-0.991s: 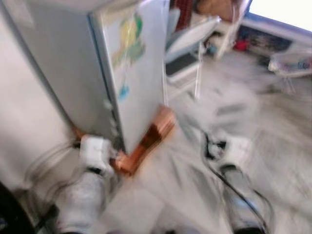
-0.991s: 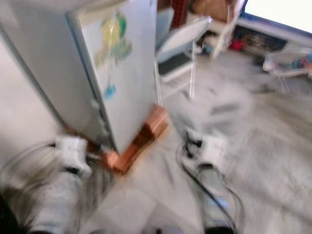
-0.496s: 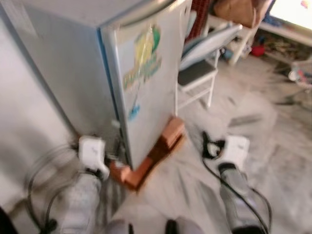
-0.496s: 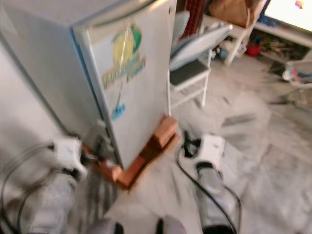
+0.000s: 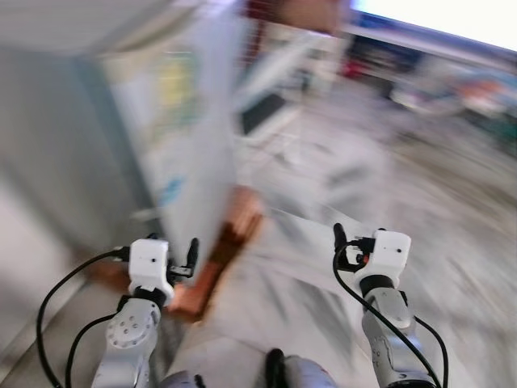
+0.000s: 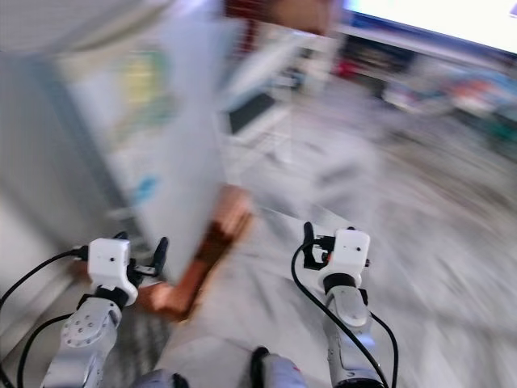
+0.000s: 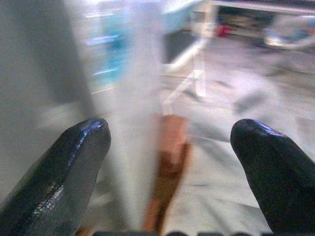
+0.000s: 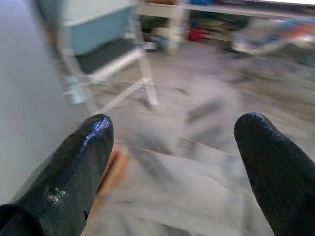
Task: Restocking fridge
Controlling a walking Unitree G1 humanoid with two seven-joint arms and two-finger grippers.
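Observation:
A small white fridge with a coloured sticker on its shut door stands at my front left, heavily blurred. It rests on orange bricks. My left gripper is held low near the fridge's front corner, open, with nothing between its fingers. Over the bare floor to the fridge's right, my right gripper is open and empty as well. In the left eye view both arms reach forward, the left gripper beside the bricks and the right gripper apart from them.
A white folding chair stands just past the fridge. Cluttered shelves and a bright screen lie at the far right. Grey marbled floor stretches ahead and to the right. A wall runs along the left.
The whole picture has swung and blurred, so the camera is moving. The fridge now sits further left in view. Both arms stay held out in front, empty.

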